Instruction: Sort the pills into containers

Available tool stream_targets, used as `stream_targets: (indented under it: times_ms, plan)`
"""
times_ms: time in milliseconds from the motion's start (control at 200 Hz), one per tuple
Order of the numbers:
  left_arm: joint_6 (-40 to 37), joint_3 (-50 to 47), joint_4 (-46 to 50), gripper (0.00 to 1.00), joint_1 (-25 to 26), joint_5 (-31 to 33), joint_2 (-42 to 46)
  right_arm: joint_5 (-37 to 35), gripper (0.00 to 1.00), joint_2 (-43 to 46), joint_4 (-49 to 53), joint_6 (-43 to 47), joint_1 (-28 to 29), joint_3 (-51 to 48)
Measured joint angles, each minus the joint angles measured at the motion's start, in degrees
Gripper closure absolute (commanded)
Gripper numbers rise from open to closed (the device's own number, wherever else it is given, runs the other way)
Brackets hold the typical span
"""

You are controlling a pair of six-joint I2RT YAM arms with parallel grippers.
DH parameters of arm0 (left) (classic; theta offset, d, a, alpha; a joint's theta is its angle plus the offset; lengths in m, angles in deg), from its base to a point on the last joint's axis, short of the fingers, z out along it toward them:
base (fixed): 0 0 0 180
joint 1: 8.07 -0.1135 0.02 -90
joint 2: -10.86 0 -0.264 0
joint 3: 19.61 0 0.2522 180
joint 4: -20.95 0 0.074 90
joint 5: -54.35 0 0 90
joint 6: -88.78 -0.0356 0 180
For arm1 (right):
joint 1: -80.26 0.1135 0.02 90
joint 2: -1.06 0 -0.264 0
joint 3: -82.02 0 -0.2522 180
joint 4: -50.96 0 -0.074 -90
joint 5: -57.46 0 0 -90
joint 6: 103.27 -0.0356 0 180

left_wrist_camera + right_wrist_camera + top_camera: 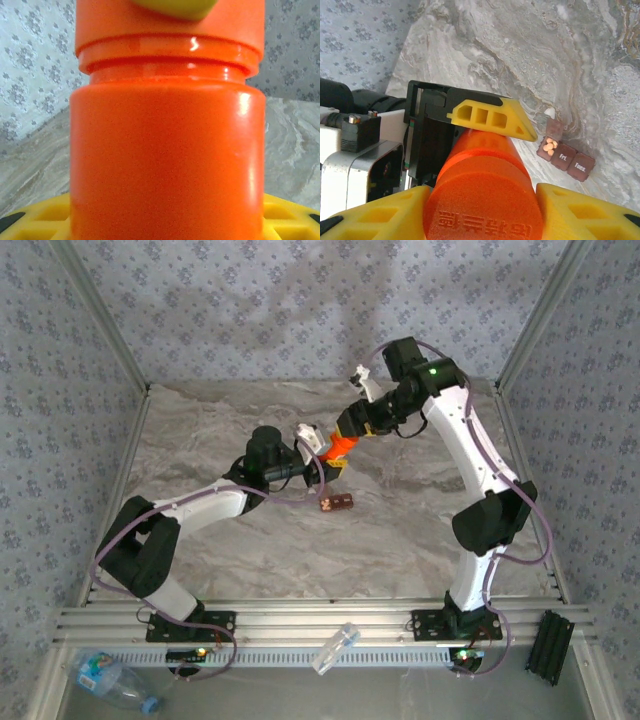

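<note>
I read this as uncapping — left claw (322, 452) clenched on the pill bottle (167, 165), right claw (350, 430) around its cap (484, 202), grip unclear — next needs a firm twist.

Small orange-red pill bottle (343, 447): cylindrical, glossy, cap on, raised lettering moulded into the flat cap top. Hangs clear of the table (400, 540), tilted, cap end up and toward the far right. Shows a ridged ring and a narrower neck between cap and body in the left wrist view.

On the marble, near the bottle and on its near side, a short brown pill organizer (337, 503): a strip of small compartments lying flat. One end compartment open, lid raised, several small orange pills (549, 146) inside. Next two shut, marked "Fri." and "Tues."
</note>
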Motion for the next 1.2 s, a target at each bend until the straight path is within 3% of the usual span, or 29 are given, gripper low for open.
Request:
stream_targets:
  times_ms: [345,690,924,1199]
  plan:
    - [0.87,0.02,-3.56,1.0,0.39,1.29,0.0,0.55,0.33,-0.02,0.35,-2.86,-0.22,1.01]
    - [2.6,0.02,-5.75,1.0,0.5,2.1,0.0,0.94,0.11,2.25,-2.64,-6.47,-2.95,0.98]
    - [4.28,0.04,-7.69,1.0,0.5,2.29,0.0,1.79,0.1,9.35,-9.44,-10.95,-6.88,-2.73]
    - [8.61,0.04,-11.37,1.0,-0.04,1.62,-0.26,2.14,0.14,11.37,-13.75,-13.38,-6.84,-6.47]
